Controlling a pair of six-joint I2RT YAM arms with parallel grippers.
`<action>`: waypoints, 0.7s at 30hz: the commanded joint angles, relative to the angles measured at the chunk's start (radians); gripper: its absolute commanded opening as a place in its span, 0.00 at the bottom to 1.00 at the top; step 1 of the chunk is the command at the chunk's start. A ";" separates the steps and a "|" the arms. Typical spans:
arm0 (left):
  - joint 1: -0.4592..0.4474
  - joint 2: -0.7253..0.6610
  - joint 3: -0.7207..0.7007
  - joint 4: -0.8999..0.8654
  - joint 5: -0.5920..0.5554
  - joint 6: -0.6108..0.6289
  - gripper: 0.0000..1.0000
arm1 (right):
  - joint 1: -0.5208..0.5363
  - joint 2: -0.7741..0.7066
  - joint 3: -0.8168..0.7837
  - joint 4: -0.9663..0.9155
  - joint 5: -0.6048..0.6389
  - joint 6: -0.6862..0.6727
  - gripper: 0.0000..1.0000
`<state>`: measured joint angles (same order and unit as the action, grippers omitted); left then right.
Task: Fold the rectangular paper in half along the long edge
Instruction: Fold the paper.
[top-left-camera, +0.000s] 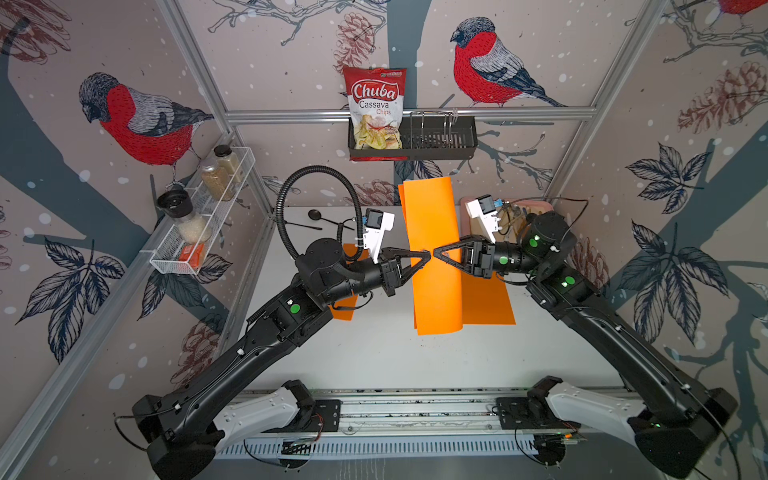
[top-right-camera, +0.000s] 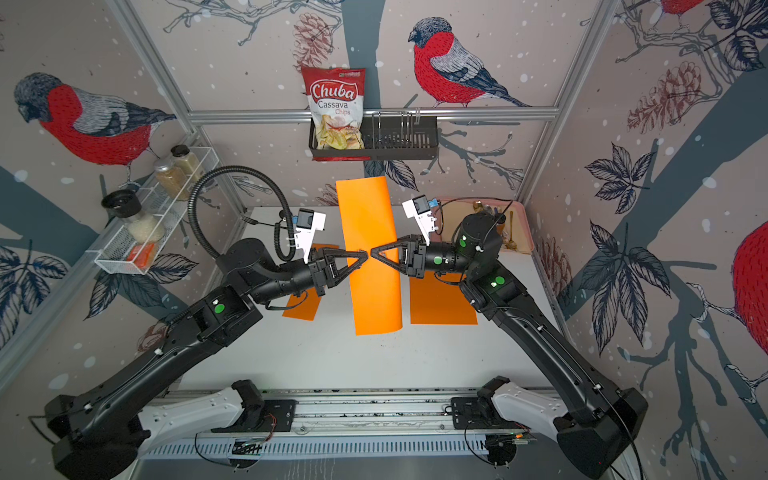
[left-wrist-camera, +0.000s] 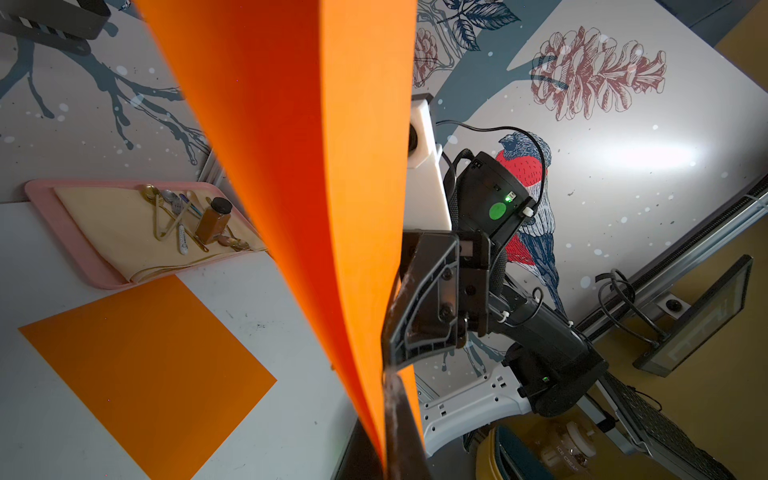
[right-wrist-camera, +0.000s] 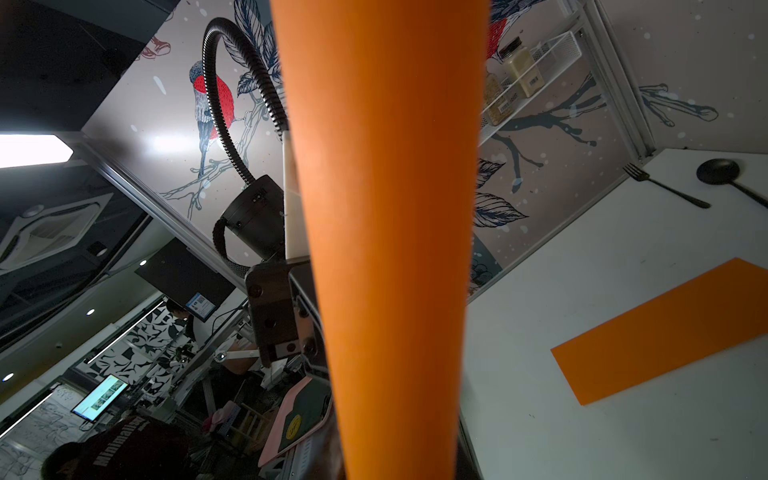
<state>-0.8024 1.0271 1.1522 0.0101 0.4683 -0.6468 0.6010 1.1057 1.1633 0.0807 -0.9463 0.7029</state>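
The rectangular paper (top-left-camera: 432, 216) (top-right-camera: 365, 216) is orange and hangs lifted above the table, doubled over, with a rounded bend along its right long side. My left gripper (top-left-camera: 428, 254) (top-right-camera: 366, 254) (left-wrist-camera: 388, 415) is shut on the paper's left long side, pinching both layers. My right gripper (top-left-camera: 435, 252) (top-right-camera: 372, 253) meets it tip to tip from the right. In the right wrist view the paper (right-wrist-camera: 382, 208) covers the jaws, and dark fingers (right-wrist-camera: 467, 457) show on either side of the bend. Whether they press it is hidden.
Two more orange sheets lie flat on the white table, one on the right (top-left-camera: 486, 299) (top-right-camera: 442, 299) and one under the left arm (top-left-camera: 347, 309). A pink tray (top-left-camera: 544, 204) with cutlery sits at the back right. A black spoon (top-left-camera: 316, 215) and a fork (right-wrist-camera: 665, 191) lie at the back left.
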 joint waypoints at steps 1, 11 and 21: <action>-0.003 -0.004 0.008 0.023 -0.010 0.019 0.00 | 0.001 -0.006 0.012 -0.024 -0.008 -0.037 0.24; -0.003 -0.002 0.009 0.026 -0.005 0.020 0.00 | -0.007 -0.013 0.008 0.002 -0.017 -0.022 0.12; -0.002 -0.011 0.018 0.017 -0.002 0.023 0.00 | -0.052 -0.044 -0.074 0.243 -0.116 0.143 0.00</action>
<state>-0.8040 1.0233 1.1606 -0.0078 0.4698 -0.6430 0.5556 1.0679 1.0985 0.2073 -1.0294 0.7868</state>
